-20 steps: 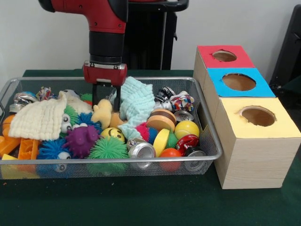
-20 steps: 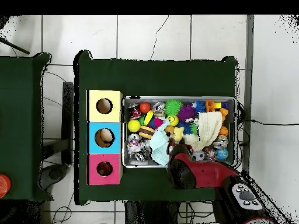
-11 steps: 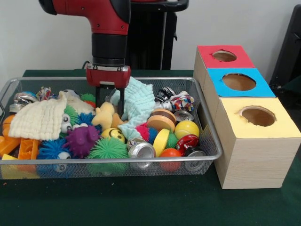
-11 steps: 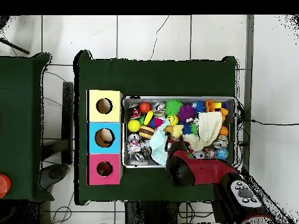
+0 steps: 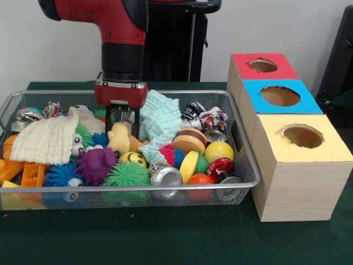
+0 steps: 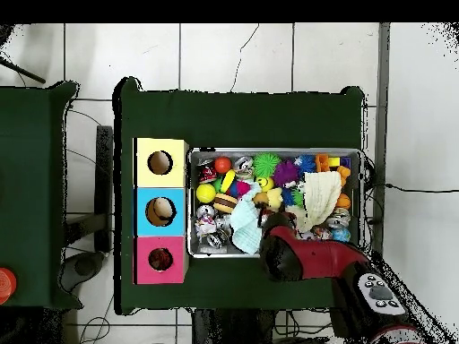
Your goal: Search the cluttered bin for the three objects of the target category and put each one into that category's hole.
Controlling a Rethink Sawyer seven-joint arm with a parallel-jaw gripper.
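A yellow plush toy lay near the middle of the wire bin, wedged between a pale green cloth on one side and a cream cloth with spiky balls on the other. It was probably the thing being sought, though the target category could not be told. The tool stood directly over it, its dark fingers reaching down to the toy's top; they were wide open on either side of the toy's upper part, not clamped on it. In the overhead view the toy showed just beyond the arm's end.

Beside the bin on the green table stood three boxes with holes: red, blue and yellow.

The chief risk seemed to be a shallow hold: a soft toy pinched only at its top could slip free on the lift. The green cloth touched the tool's side and might be caught and dragged up too, spilling neighbours such as the smiley ball.
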